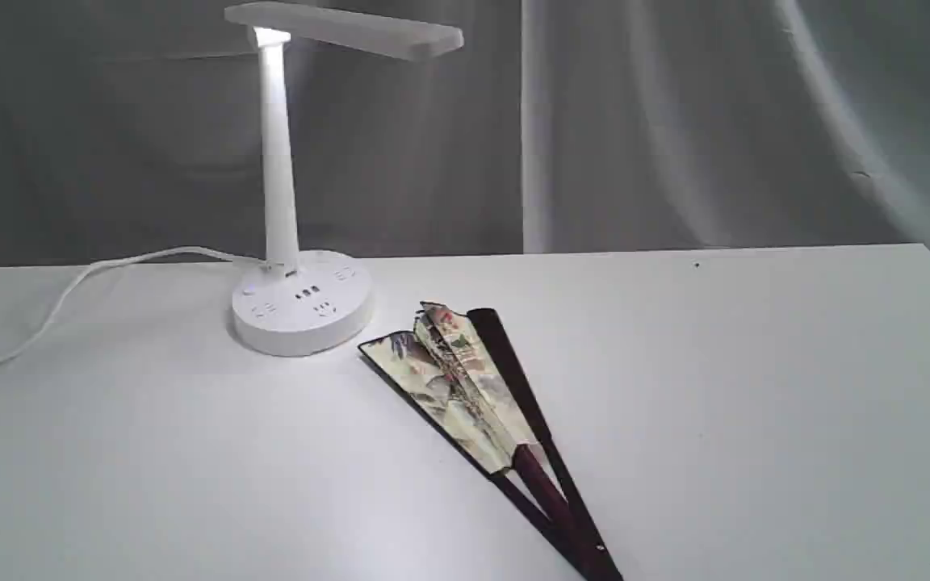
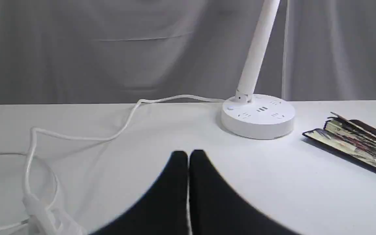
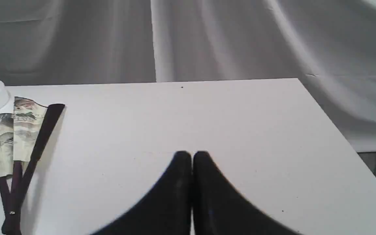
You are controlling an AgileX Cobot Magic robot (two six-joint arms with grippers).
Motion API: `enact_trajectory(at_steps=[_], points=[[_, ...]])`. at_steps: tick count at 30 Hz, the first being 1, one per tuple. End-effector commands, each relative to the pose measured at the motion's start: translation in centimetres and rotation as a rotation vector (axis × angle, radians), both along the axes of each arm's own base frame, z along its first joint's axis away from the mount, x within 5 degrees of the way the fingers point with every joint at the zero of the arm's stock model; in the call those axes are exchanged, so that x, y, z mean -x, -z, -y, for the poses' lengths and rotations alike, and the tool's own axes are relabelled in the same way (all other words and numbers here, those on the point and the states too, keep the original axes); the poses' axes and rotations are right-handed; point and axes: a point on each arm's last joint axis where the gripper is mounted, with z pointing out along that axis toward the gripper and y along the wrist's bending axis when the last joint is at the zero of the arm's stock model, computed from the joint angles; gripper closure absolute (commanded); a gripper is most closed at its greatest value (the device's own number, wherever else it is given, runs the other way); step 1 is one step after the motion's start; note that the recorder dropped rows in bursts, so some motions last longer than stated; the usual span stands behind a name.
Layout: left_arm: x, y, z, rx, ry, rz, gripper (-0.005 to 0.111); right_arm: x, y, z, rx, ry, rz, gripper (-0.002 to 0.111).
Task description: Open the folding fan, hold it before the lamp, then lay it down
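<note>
The folding fan (image 1: 473, 387) lies mostly folded on the white table, only a few painted cream pleats spread, its maroon ribs and pivot pointing to the front edge. The white lamp (image 1: 295, 298) stands just behind and left of it, lit, its bar head up top. Neither gripper shows in the exterior view. In the left wrist view my left gripper (image 2: 188, 155) is shut and empty, with the lamp base (image 2: 258, 116) and the fan (image 2: 357, 143) ahead. In the right wrist view my right gripper (image 3: 192, 156) is shut and empty, the fan (image 3: 15, 137) well off to one side.
The lamp's white cord (image 1: 69, 286) trails left across the table (image 1: 756, 387) and loops near a white plug (image 2: 44, 215). Grey cloth hangs behind. The table's right edge (image 3: 335, 124) drops off beside my right gripper.
</note>
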Motion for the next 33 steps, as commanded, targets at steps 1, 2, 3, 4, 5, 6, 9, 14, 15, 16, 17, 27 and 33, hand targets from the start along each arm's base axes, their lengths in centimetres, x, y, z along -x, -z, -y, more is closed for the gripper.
enact_trajectory(at_steps=[1,2,3,4,5,6,9,14,15,16,17,27,33], points=[[0.0,0.1,0.0,0.016,-0.001,0.006,0.107,0.0,-0.1,0.0,-0.007,-0.004,0.021,0.108],[0.0,0.1,0.0,0.017,-0.001,0.006,0.107,0.0,-0.2,0.0,-0.009,-0.004,0.029,0.108],[0.0,0.0,0.0,0.018,-0.001,0.010,0.107,0.0,-0.3,0.0,-0.009,-0.005,0.038,0.108],[0.0,0.0,0.0,0.029,-0.002,0.013,0.107,0.0,-0.4,0.0,-0.009,-0.005,0.050,0.108],[0.0,-0.1,0.0,0.056,-0.005,0.025,0.107,0.0,-0.5,-0.1,-0.009,-0.006,0.060,0.108],[0.0,-0.2,0.0,0.088,-0.008,0.035,0.107,-0.1,-0.5,-0.1,-0.009,-0.006,0.069,0.108],[0.0,-0.5,0.0,0.175,-0.013,0.065,0.107,-0.1,-0.8,-0.1,-0.009,-0.007,0.099,0.108],[0.0,-0.5,0.0,0.273,-0.020,0.062,0.107,-0.1,-0.9,-0.1,-0.009,-0.008,0.113,0.108],[0.0,-0.3,0.0,0.273,-0.022,0.042,0.107,-0.1,-1.1,-0.1,-0.009,-0.008,0.126,0.108],[0.0,-0.6,0.0,0.273,-0.021,0.040,0.107,-0.1,-1.2,-0.1,-0.009,-0.009,0.141,0.108],[0.1,-1.0,0.0,0.273,-0.020,0.044,0.107,-0.1,-1.3,-0.1,-0.007,-0.009,0.153,0.108],[1.5,-6.2,0.1,0.275,-0.006,0.100,0.107,0.0,-2.0,-0.1,-0.061,-0.010,0.161,0.108],[2.9,-9.2,0.1,0.281,0.004,0.122,0.107,0.7,-5.0,-0.1,-0.059,-0.011,0.199,0.108]])
